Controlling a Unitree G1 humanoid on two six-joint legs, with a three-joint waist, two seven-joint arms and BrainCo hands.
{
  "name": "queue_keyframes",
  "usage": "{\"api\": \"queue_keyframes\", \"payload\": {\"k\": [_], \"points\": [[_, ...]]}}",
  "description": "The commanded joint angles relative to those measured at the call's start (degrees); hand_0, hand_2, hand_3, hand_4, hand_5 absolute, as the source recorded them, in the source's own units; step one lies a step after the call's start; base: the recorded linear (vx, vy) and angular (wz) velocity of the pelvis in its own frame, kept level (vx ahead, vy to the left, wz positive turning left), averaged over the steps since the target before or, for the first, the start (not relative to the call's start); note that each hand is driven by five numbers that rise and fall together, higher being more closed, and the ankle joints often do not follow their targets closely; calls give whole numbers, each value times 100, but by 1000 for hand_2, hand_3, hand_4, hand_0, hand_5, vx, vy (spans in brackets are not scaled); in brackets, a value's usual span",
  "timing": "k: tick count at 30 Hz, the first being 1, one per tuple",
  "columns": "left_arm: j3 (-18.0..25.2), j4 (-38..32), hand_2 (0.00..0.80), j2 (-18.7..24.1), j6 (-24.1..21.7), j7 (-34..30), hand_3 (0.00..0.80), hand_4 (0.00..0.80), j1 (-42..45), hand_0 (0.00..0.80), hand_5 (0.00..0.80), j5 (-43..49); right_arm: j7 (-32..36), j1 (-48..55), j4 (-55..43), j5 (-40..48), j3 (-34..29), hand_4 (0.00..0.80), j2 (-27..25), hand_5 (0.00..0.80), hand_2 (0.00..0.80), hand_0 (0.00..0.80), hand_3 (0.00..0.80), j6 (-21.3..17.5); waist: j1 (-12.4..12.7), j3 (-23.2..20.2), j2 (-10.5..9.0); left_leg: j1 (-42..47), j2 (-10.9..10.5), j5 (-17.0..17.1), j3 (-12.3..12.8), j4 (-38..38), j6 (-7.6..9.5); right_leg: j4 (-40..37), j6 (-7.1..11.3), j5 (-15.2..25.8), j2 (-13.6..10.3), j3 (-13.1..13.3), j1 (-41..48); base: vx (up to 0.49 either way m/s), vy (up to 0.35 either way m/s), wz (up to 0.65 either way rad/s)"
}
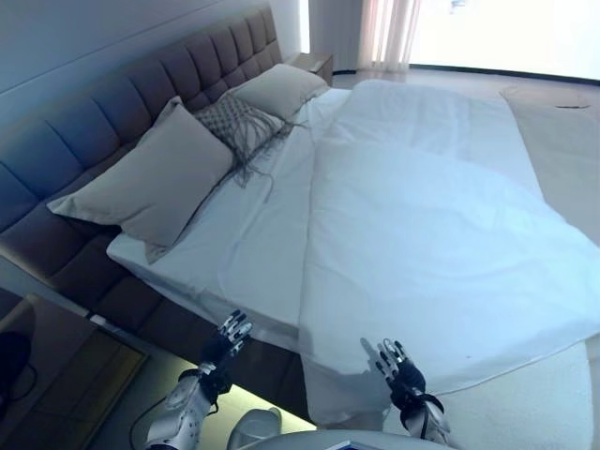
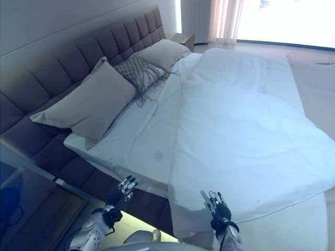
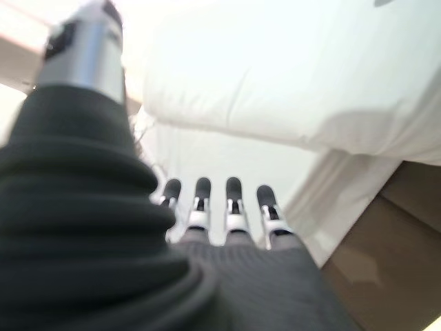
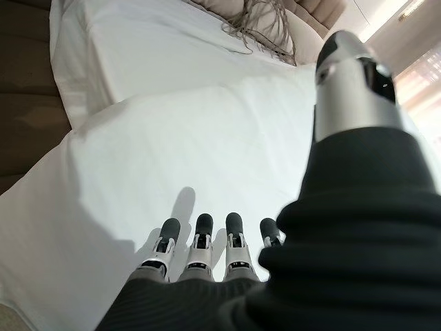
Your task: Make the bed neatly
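The white duvet (image 1: 441, 225) lies skewed across the bed, its near corner overhanging. Right hand (image 1: 401, 373) hovers over that corner, left hand (image 1: 228, 337) near the mattress edge; fingers straight, empty. One-sided pulling risks worsening the skew.

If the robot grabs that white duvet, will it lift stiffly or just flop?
Probably flop: the duvet drapes softly over the bed edge with gentle folds. It looks puffy, so likely light yet bulky, and may slide over the sheet.

No text, label, number or sign could be read anywhere on the bedding, headboard, floor or curtains.
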Motion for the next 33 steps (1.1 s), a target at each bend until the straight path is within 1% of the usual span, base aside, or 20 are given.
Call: {"api": "queue_keyframes", "payload": {"k": [1,3,4,5,7,9,11,13,15,16,17,20,22,24,25,27,28,30,31,33], "points": [[285,-304,0,183,-260,-13,0,0,-261,0,0,-310,112,-314,-121,31,-70,0,-75,0,0,0,0,18,165,370,-106,-673,321,774,-178,-131,-91,-1656,133,1593,81,-279,916,-114,-23,-13],[334,-357,0,101,-199,-189,0,0,-273,0,0,-177,4,-317,-251,52,-49,0,-207,0,0,0,0,37,178,458,-108,-808,385,752,-234,-2,-129,-1703,94,1597,130,-276,870,-180,13,-3],[346,-372,0,82,-166,-244,0,0,-285,0,0,-126,-38,-309,-292,52,-56,0,-238,0,0,0,0,17,152,491,-125,-855,359,583,-168,272,-81,-1689,78,1609,86,-302,822,-219,35,1],[356,-373,0,80,-155,-293,0,0,-280,0,0,-90,-49,-298,-306,63,-84,0,-285,0,0,0,0,-2,98,527,-164,-866,309,281,-44,669,-5,-1658,66,1650,-3,-337,741,-169,48,3],[344,-351,0,90,-160,-319,0,0,-246,0,0,-66,-81,-270,-275,101,-159,0,-335,0,0,0,0,18,10,571,-205,-789,246,-63,70,1076,87,-1608,53,1723,-126,-366,639,-83,106,-3],[280,-410,0,107,-183,-299,0,0,-166,0,0,25,-86,-253,-150,127,-234,0,-346,0,0,0,0,-43,-78,548,-180,-472,205,-137,120,824,182,-1567,81,1781,-175,-383,565,32,186,-11],[204,-489,0,170,-134,-289,0,0,-131,0,0,98,-108,-236,-35,192,-336,0,-315,0,0,0,0,-80,-100,526,-149,-278,133,-95,105,628,185,-1527,153,1826,-220,-366,556,62,176,9],[133,-551,0,272,-153,-426,0,0,-194,0,0,249,-117,-301,91,260,-446,0,-215,0,0,0,0,-182,-43,546,-156,-230,15,-221,107,686,301,-1125,267,1855,-492,-333,409,19,210,23],[79,-603,0,359,-116,-449,0,0,-218,0,0,377,-260,-327,160,256,-529,0,-148,0,0,0,0,-245,-11,605,-130,-128,-164,-371,95,652,518,-78,370,2165,-913,-238,-108,51,276,11],[65,-559,0,391,-116,-502,0,0,-174,0,0,394,-247,-308,258,292,-600,0,-126,0,0,0,0,-241,-32,637,-113,-1,-284,-440,45,599,639,252,402,2347,-1032,-156,-326,131,219,17],[49,-509,0,424,-146,-509,0,0,-145,0,0,402,-224,-319,373,331,-652,0,-115,0,0,0,0,-210,-48,663,-127,104,-351,-450,16,536,671,120,408,2454,-1048,-126,-379,150,96,30],[-95,-545,0,579,-234,-371,0,0,-415,0,0,68,-163,-646,880,444,-713,0,-202,0,0,0,0,-276,-163,776,-166,125,-397,-491,-87,460,576,-992,482,2746,-823,20,-557,-9,-81,30],[-202,-584,0,621,-280,-272,0,0,-800,0,0,-129,43,-1062,1428,738,-804,0,-385,0,0,0,0,-362,-136,893,-156,-171,-352,-518,-114,628,547,-1258,527,2807,-723,99,-734,-228,-108,3],[-250,-569,0,599,-266,-237,0,0,-971,0,0,-241,51,-1262,1645,974,-879,0,-412,0,0,0,0,-340,-76,922,-158,-387,-277,-464,-88,741,501,-1344,516,2840,-669,-6,-743,-130,-120,34],[-317,-517,0,559,-241,-255,0,0,-1043,0,0,-186,18,-1327,1794,1243,-933,0,-382,0,0,0,0,-354,-50,921,-154,-403,-199,-420,-59,765,428,-1398,508,2786,-636,-122,-641,21,-78,33],[-462,-448,0,428,-164,-230,0,0,-1113,0,0,-91,-125,-1377,1858,1600,-1005,0,-305,0,0,0,0,-320,-76,889,-152,-337,-34,-376,121,802,311,-1510,510,2745,-641,-361,-435,98,-10,23],[-516,-441,0,323,-50,-157,0,0,-1117,0,0,-90,-246,-1383,1824,1594,-995,0,-263,0,0,0,0,-324,-68,890,-159,-309,49,-415,95,977,203,-1564,503,2743,-674,-448,-298,144,43,37],[-514,-413,0,190,-17,-57,0,0,-1020,0,0,-40,-309,-1371,1763,1443,-981,0,-190,0,0,0,0,-282,-62,898,-171,-277,146,-402,-52,1192,102,-1566,526,2758,-703,-367,-206,185,64,28],[-481,-390,0,67,18,-56,0,0,-885,0,0,39,-358,-1315,1686,1335,-923,0,-87,0,0,0,0,-277,-62,881,-175,-128,186,-494,-116,1175,114,-1538,558,2748,-751,-301,-103,240,107,-7],[-511,-387,0,-15,15,-22,0,0,-721,0,0,158,-341,-1120,1587,1189,-901,0,38,0,0,0,0,-399,-118,804,-158,141,141,-520,-40,945,182,-1559,615,2764,-831,-266,28,186,125,-29]]}}
